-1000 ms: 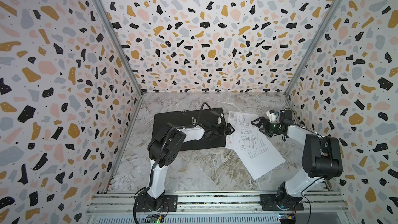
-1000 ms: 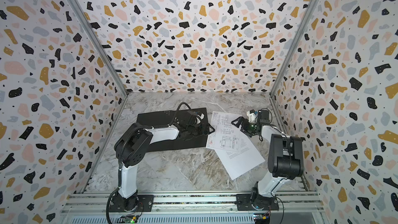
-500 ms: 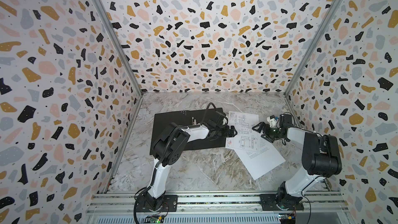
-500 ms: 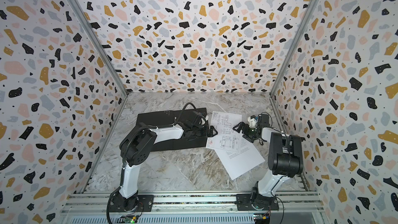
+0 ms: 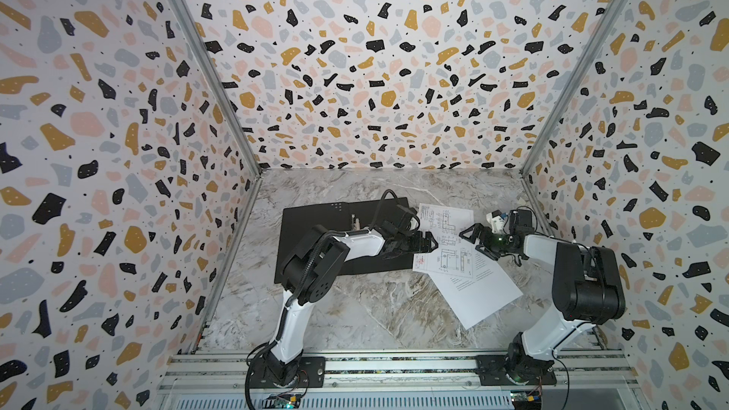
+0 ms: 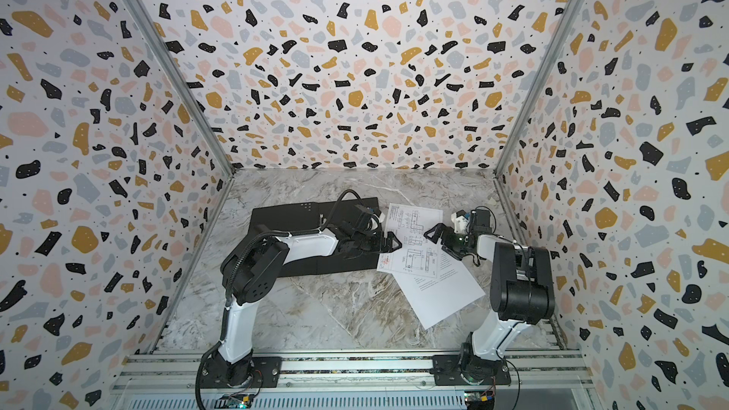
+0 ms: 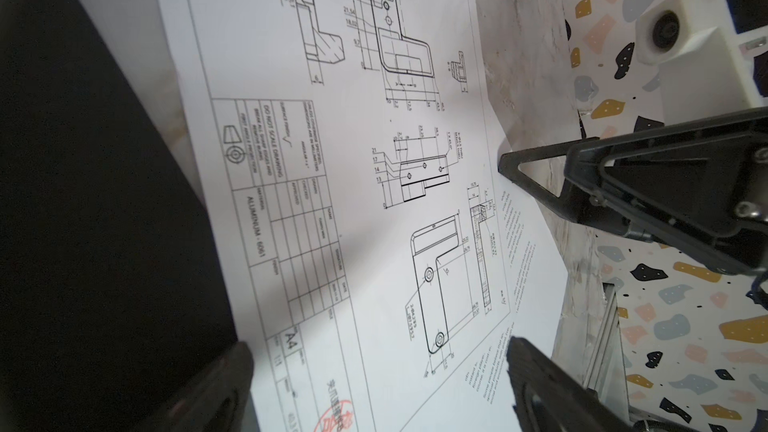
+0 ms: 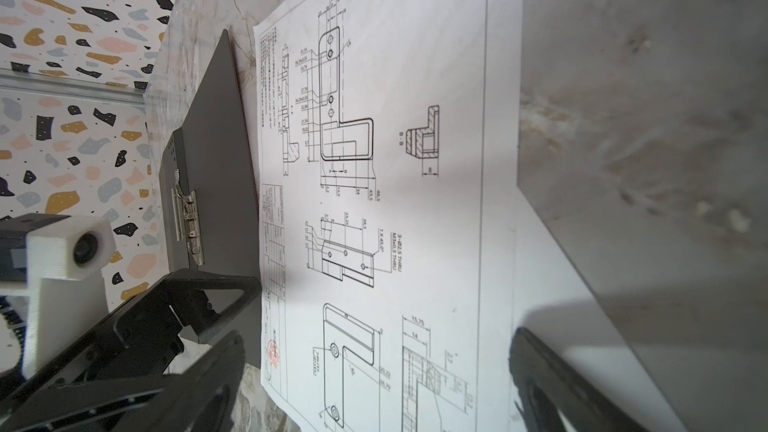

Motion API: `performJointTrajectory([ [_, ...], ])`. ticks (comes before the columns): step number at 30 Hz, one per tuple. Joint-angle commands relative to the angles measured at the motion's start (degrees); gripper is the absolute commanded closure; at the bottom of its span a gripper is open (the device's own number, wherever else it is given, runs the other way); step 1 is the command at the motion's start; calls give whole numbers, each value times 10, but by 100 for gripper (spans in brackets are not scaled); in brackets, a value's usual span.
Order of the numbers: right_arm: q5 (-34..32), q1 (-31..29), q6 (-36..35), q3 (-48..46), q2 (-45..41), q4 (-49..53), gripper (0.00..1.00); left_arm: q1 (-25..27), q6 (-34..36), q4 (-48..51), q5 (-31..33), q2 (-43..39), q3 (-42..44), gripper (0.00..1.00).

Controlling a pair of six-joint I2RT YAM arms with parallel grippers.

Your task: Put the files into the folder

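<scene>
The marble-patterned table (image 5: 355, 309) (image 6: 315, 309) carries all items, within speckled terrazzo-print walls. The folder (image 5: 311, 218) (image 6: 284, 218) lies open and flat left of centre, its matte black inside facing up; a small metal clip (image 8: 187, 218) sits along its fold. The left arm reaches across it.

Two white paper sheets lie to the folder's right, outside it. The text sheet (image 5: 481, 293) (image 6: 442, 293) is skewed, with one corner toward the front rail, and carries faint printed lines. The drawing sheet (image 5: 445, 258) (image 6: 414, 222) rests on top of the text sheet's far part, with its left edge running along the folder's right edge. It shows black line drawings of a bracket, a title table and a red stamp near one corner. Both sheets are thin and lie flat.

The left gripper (image 5: 432, 243) (image 6: 396, 244) (image 7: 380, 347) sits at the folder's right edge, tips at the drawing sheet's left edge; its black triangular fingers (image 8: 216, 297) stand wide apart and hold nothing. Whether they touch the paper cannot be told.

The right gripper (image 5: 471, 241) (image 6: 436, 241) (image 8: 376, 342) faces it from the opposite side, over the drawing sheet's right edge. Its jaws are likewise fully spread and empty, and the drawing sheet lies between the two grippers.
</scene>
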State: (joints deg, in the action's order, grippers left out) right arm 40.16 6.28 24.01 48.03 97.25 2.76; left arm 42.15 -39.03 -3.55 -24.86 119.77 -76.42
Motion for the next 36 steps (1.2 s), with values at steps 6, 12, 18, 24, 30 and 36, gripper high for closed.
performJointTrajectory([
  [6, 26, -10, 20, -22, 4, 1, 0, 3, -63, -84, -35, -16, 33, 3],
  [12, 43, -18, 27, -10, 1, -1, 1, 3, -64, -82, -29, -37, 33, 3],
  [18, 45, -30, 32, 5, 3, 2, 1, 0, -52, -68, -14, -53, 48, 3],
  [24, 39, -43, 28, 16, 21, 7, 1, -9, -36, -52, 0, -71, 67, 3],
  [30, 26, -57, 24, 26, 31, 14, 1, -19, -13, -22, 23, -92, 81, 3],
  [36, 24, -61, 26, 28, 33, 13, 1, -17, -40, -43, 8, -107, 116, 3],
])
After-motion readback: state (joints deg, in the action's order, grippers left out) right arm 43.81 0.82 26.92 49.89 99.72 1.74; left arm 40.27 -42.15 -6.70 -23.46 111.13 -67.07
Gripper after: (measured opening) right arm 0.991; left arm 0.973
